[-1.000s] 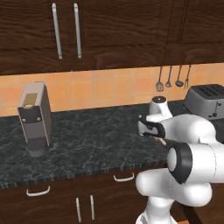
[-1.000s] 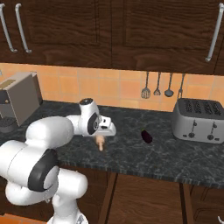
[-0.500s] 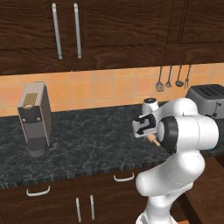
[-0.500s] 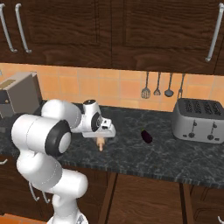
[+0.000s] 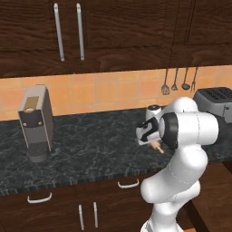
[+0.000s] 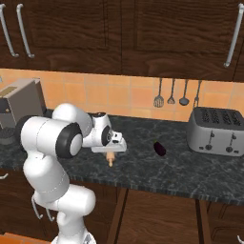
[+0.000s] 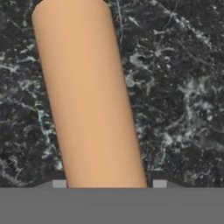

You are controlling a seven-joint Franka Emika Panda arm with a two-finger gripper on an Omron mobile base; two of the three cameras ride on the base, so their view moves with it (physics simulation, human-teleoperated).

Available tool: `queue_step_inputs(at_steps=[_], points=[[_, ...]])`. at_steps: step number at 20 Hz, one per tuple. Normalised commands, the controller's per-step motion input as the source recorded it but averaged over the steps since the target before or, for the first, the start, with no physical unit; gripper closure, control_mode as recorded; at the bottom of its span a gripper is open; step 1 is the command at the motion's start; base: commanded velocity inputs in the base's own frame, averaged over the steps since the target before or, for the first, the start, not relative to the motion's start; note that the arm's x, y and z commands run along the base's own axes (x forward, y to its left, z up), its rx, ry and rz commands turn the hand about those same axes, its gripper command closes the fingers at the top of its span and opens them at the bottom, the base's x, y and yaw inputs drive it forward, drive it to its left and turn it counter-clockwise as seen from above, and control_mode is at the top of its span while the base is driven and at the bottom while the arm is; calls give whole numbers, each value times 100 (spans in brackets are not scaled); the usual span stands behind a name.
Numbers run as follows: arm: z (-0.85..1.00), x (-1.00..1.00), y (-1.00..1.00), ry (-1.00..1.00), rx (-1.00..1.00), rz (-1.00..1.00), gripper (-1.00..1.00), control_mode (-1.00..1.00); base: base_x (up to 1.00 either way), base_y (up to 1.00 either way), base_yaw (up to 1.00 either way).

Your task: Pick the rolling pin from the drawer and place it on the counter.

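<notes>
The rolling pin, a light tan wooden cylinder, runs up the middle of the hand view between my fingertips. My gripper is shut on it, low over the black-grey veined counter. From the right base, the gripper hangs by the counter's front part, and the rolling pin's end pokes out below it. In the left base view, the pin's tip shows beside the gripper, above the counter; whether the pin touches the stone is unclear.
A dark purple eggplant lies on the counter right of the gripper. A silver toaster stands at the right and a coffee machine at the left. Utensils hang on the orange tiled wall.
The arm's elbow has swung up and toward the counter. The hand, with the rolling pin in it, has shifted slightly and sunk a little lower over the counter.
</notes>
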Motion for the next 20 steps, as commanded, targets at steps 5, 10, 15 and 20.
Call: queue_step_inputs(at_steps=[5,10,15,20], points=[[0,0,-2,0,0,0,-100,-100,0,0,0],[56,-2,-1,-10,1,-3,-100,-100,0,0,0],[93,-52,-3,-14,1,-5,-100,-100,0,0,0],[96,-100,12,-10,0,-12,-100,-100,0,0,0]])
